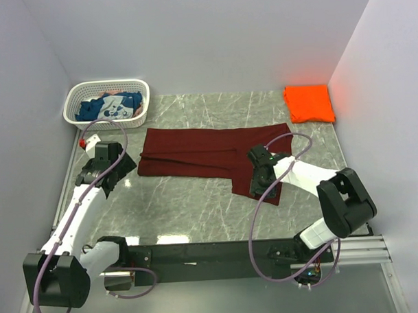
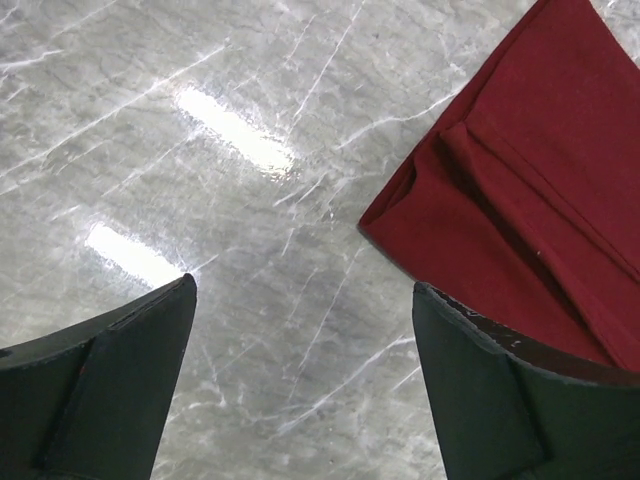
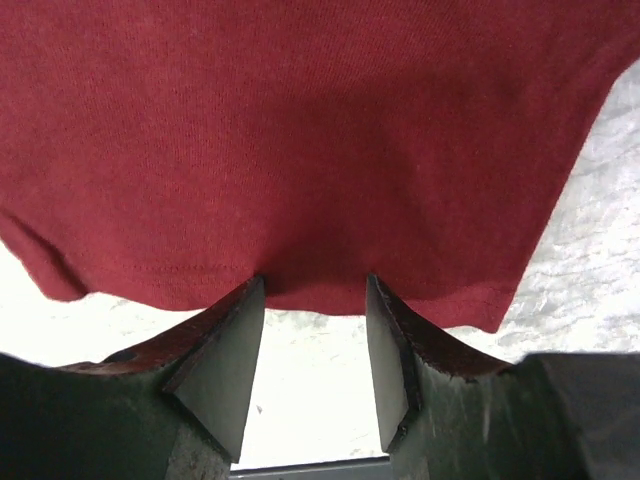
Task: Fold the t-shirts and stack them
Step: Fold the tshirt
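No legible text or labels.

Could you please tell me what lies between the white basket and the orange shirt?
Only bare table: the overhead view shows nothing between the basket and orange shirt; the maroon shirt lies nearer the arms.

One maroon t-shirt (image 1: 195,153); one orange t-shirt (image 1: 309,103); one blue t-shirt (image 1: 122,100); one basket (image 1: 107,85).

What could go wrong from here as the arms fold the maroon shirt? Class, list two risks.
1. The right gripper is closing just at the hem of the maroon shirt; closing there might pinch only the edge and slip off.
2. The left gripper is open over bare table beside the shirt's folded end, so a lone pull from the right could skew the folds.
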